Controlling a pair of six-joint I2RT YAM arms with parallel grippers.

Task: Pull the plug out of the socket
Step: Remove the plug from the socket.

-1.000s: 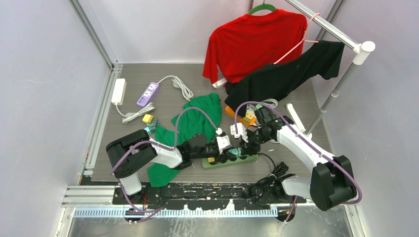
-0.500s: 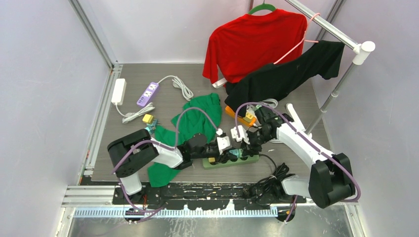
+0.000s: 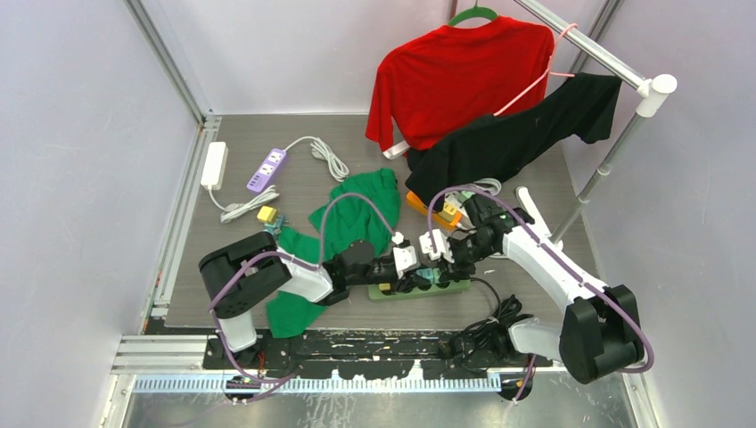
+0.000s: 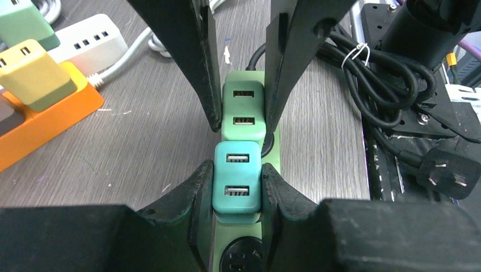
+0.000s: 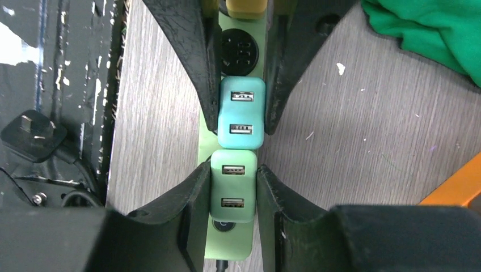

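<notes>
Left tool (image 4: 237,190): clamped on the sides of the teal USB charger (image 4: 237,170).
Right tool (image 5: 233,195): clamped on the pale-green USB charger (image 5: 232,175), which touches the teal one.
Location: both chargers are held just above the green power strip (image 3: 450,287), at the near edge of the bench (image 3: 250,134).
Why: probably 1 tool braces while 1 pulls.
Writing: none legible.

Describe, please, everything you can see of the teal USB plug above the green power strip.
The teal plug is a small rounded block of smooth plastic-looking material with two USB ports in its top face. It is held just above the green power strip, pinched on both sides by the fingers of the left gripper. One end butts against a light green plug. Its pins are hidden.
</notes>
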